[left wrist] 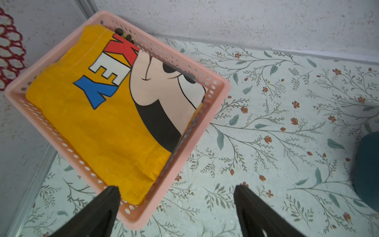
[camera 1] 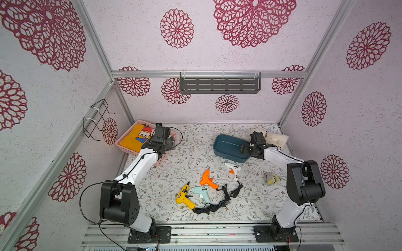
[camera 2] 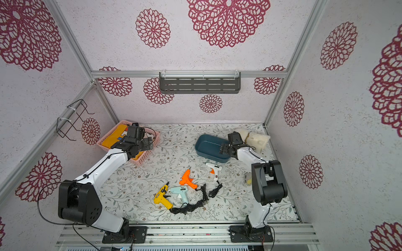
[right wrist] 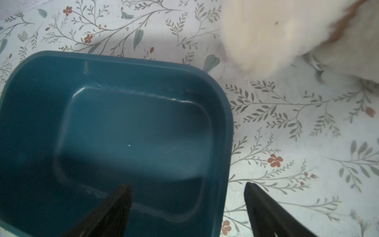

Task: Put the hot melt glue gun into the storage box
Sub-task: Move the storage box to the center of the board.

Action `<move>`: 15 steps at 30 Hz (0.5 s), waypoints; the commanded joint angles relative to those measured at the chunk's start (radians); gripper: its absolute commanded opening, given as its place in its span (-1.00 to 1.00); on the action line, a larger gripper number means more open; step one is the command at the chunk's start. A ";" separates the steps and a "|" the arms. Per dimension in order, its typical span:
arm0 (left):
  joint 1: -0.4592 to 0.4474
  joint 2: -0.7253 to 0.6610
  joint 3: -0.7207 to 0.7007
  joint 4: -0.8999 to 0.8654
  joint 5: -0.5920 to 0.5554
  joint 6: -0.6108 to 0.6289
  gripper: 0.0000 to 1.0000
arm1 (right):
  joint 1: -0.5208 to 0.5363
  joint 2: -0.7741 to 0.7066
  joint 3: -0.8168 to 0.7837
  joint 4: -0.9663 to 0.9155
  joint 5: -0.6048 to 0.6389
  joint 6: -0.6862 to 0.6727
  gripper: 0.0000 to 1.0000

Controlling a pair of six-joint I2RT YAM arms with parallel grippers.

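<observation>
The left arm is stretched from the near rail toward the far left corner; the left pincer (left wrist: 176, 187) is held spread above the rim of the pink basket (left wrist: 183, 160), nothing pinched. The right arm is bent at a raised elbow and turned inward; the right pincer (right wrist: 187, 184) is likewise spread and empty, one finger (right wrist: 114, 205) seen over the inside of the storage box (right wrist: 123, 76), the other over the desk (right wrist: 287, 127). The desk is covered in a pale leaf-and-flower print and enclosed by white walls stamped with crimson rosettes. The box is set toward the far right, its long axis slanted from far left to near right. Four guns are laid flat mid-desk, outside the box. The white glue gun (camera 1: 231, 168), nearest the box, and the pale blue glue gun (camera 1: 201, 192) are pointed left; the orange glue gun (camera 1: 207, 179) and yellow glue gun (camera 1: 183, 196) are pointed toward the rear wall.
</observation>
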 commanded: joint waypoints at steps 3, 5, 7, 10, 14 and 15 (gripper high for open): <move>-0.027 0.007 0.030 -0.061 0.013 -0.025 0.84 | -0.012 0.068 0.095 -0.108 0.023 0.036 0.72; -0.030 0.007 0.031 -0.066 0.017 -0.025 0.80 | -0.019 0.101 0.110 -0.116 0.015 0.037 0.57; -0.032 0.007 0.034 -0.077 0.019 -0.023 0.75 | -0.028 0.136 0.136 -0.137 0.005 0.040 0.44; -0.031 0.005 0.039 -0.097 0.019 -0.020 0.68 | -0.034 0.171 0.164 -0.160 -0.002 0.040 0.22; -0.034 -0.005 0.045 -0.119 0.015 -0.019 0.59 | -0.035 0.199 0.204 -0.193 -0.009 0.034 -0.22; -0.033 -0.006 0.045 -0.122 0.015 -0.019 0.57 | -0.035 0.203 0.216 -0.197 -0.011 0.029 -0.36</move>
